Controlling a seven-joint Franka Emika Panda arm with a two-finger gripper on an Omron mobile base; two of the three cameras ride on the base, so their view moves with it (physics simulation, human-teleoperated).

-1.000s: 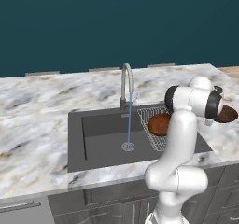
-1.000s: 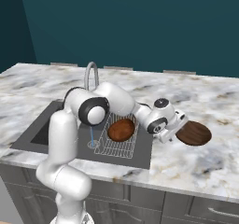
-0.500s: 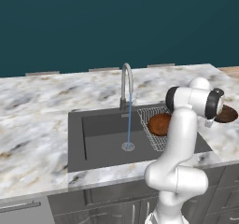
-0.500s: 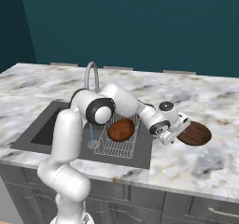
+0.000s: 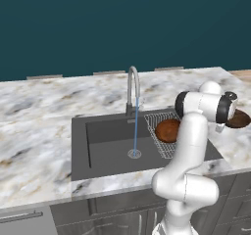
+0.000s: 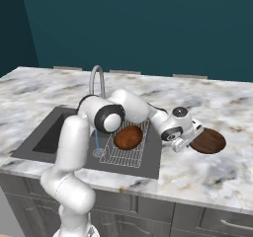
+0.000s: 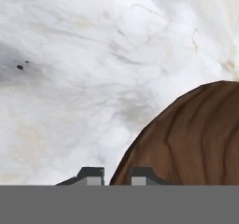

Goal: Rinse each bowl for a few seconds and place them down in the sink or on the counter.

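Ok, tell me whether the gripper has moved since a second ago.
Yes. In the right base view the gripper has closed in on the bowl on the counter, moving away from the sink, and its jaws have narrowed at the bowl's rim.

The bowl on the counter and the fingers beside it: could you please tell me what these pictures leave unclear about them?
- Grip: in the hand view the fingers stand at the rim of the bowl on the counter, but the bottom edge cuts off the contact.
- That bowl in the left base view: the arm's wrist covers its left part.
- Gripper in the right base view: too small to tell whether the fingers pinch the rim.
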